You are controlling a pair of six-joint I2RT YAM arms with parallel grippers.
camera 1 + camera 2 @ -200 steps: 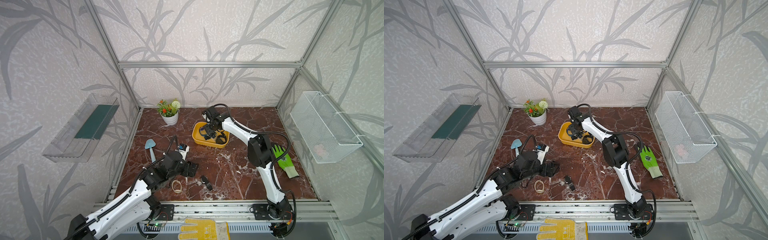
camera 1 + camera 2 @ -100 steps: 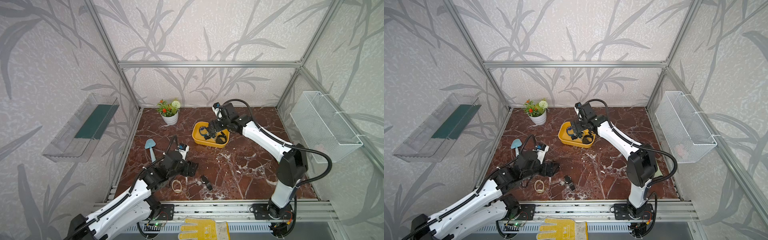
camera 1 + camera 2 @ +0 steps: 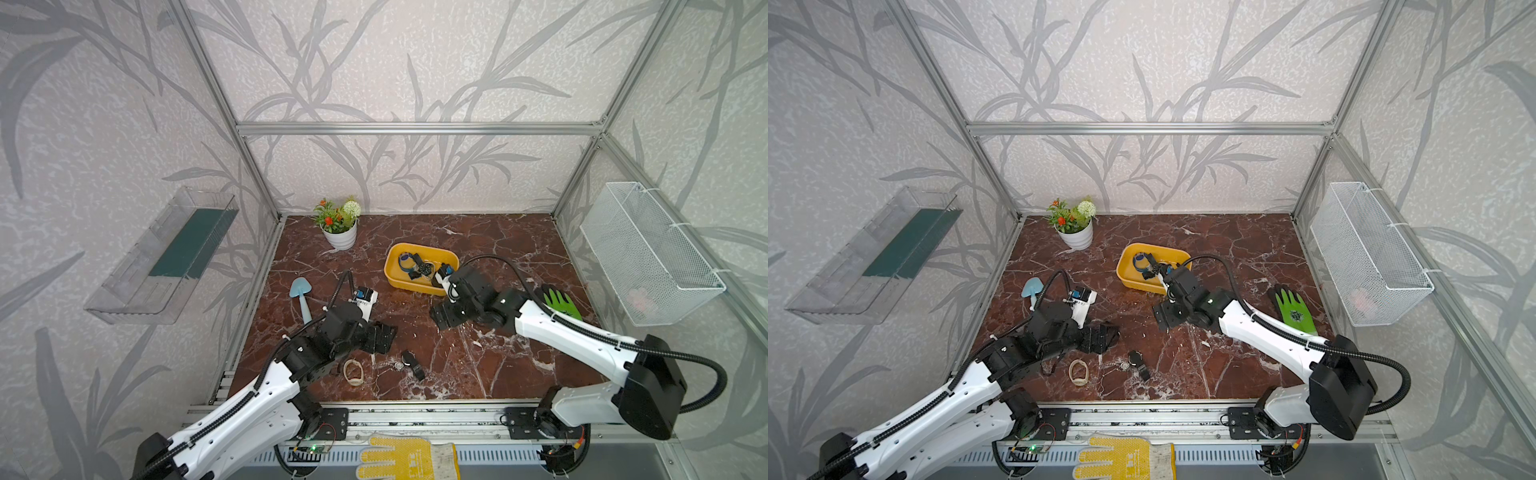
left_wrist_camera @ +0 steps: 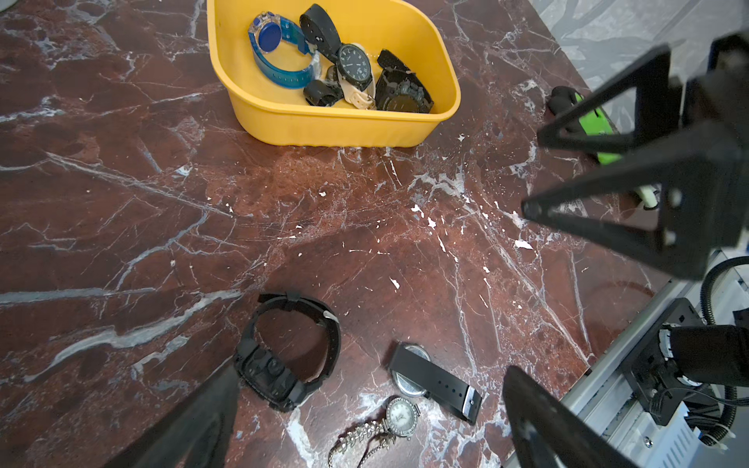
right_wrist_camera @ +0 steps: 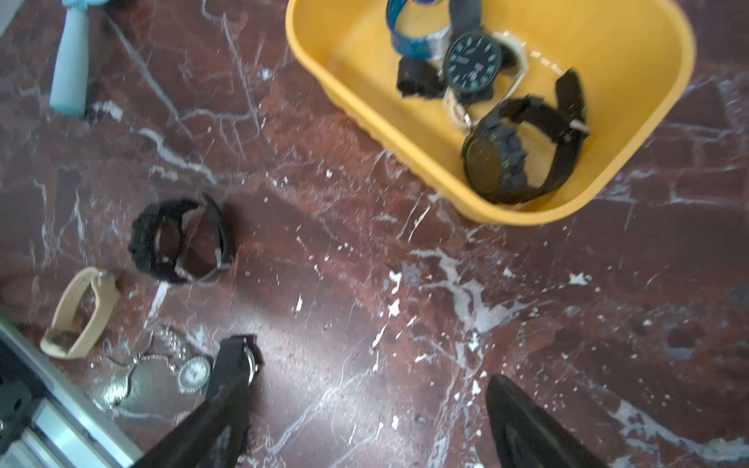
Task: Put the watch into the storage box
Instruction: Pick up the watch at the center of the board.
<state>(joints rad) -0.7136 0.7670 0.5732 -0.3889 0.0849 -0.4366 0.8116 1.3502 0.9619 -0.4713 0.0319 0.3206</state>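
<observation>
Yellow box (image 3: pixel 417 286) sits on the marble table (image 3: pixel 498 374). Inside are a blue watch (image 4: pixel 275 52), a black-dial watch (image 4: pixel 356 67) lying over a cream strap (image 4: pixel 358 97), and a chunky watch (image 5: pixel 510 154) at the end nearest the R gripper (image 5: pixel 369 362). That gripper hangs just off the box's near-right corner, above the table, fingers wide apart w/ nothing btwn them. L gripper (image 4: pixel 371 375) is well away on the box's near-left side, low over the table, fingers also spread wide and empty.

More pieces lie outside the box, all on its near side and well apart from it:
- Big black watch (image 4: pixel 283 356), strap closed. One L finger (image 4: pixel 219 401) is right beside its case; contact unclear.
- Strap watch (image 4: pixel 433 379), lying flat.
- Silver watch (image 4: pixel 399 413), just beside the strap watch.
- Beige band (image 5: pixel 81 312), farthest from the box.

Glove (image 3: pixel 561 301) lies right of the box, trowel (image 3: pixel 301 295) left of it, and flowerpot (image 3: pixel 340 239) off its far-left corner.
</observation>
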